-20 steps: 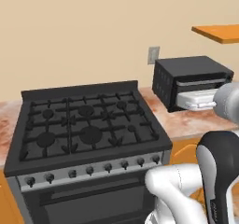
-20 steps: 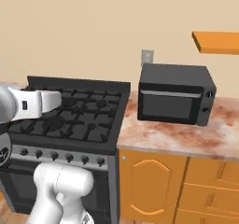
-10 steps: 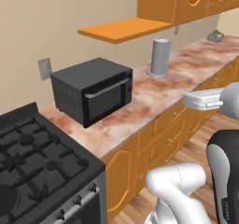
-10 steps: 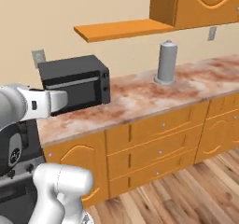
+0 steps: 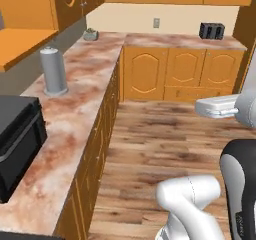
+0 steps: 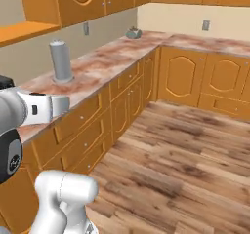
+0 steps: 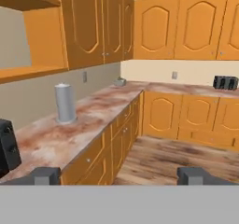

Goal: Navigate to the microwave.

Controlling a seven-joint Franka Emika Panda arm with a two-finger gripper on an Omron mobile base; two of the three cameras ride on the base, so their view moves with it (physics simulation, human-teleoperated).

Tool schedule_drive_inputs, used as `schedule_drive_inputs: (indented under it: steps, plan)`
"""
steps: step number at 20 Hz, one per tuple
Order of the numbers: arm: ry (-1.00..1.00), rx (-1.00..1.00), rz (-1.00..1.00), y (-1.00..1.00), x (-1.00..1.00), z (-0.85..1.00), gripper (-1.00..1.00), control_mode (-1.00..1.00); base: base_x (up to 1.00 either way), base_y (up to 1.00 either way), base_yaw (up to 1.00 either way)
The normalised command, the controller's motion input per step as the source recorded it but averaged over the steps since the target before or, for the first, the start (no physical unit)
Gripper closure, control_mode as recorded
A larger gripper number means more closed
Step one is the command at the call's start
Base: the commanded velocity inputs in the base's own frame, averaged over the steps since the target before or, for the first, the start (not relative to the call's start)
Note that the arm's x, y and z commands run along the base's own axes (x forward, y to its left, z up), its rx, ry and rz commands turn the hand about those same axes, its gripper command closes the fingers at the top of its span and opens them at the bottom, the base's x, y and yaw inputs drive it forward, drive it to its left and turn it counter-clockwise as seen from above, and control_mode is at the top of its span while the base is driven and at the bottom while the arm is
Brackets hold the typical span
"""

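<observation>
You're looking into a kitchen corner: cream walls, a floor of brown wood planks with a streaky grain, and orange wooden cabinets with arched raised panels above and below. An L-shaped bench with a mottled pink-and-brown stone top runs along the left wall and turns across the far wall, with drawers and small round knobs under its near run. An open orange shelf is fixed above the bench on the left, and its outer end is cut off by the frame.

At the near left end of the bench you see a matte black box-shaped appliance. Only its right part is in frame, so you can't make out its front. Beyond it a plain grey upright cylinder stands on a wider round foot. A small black two-slot toaster sits on the far bench, well apart from the rest. A small grey-green dish-like thing in the corner is too small to identify. A pale outlet plate is on the far wall.

The gripper holds nothing, its dark tips spread wide apart.
</observation>
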Motion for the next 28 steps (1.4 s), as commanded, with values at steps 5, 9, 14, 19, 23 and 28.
schedule_drive_inputs:
  steps: [5,9,14,19,23,28]
  plan:
    - [0.0,0.0,0.0,0.0,0.0,0.0,-1.0,1.0,0.0,0.0,-1.0]
    - [0.0,0.0,0.0,0.0,0.0,0.0,-1.0,1.0,0.0,0.0,-1.0]
    - [0.0,0.0,0.0,0.0,0.0,0.0,-1.0,1.0,0.0,0.0,-1.0]
    - [0.0,0.0,0.0,0.0,0.0,0.0,-1.0,1.0,0.62,0.48,-0.72]
    - [0.0,0.0,0.0,0.0,0.0,0.0,-1.0,1.0,1.0,0.91,-0.35]
    - [0.0,0.0,0.0,0.0,0.0,0.0,-1.0,1.0,1.0,1.0,-0.36]
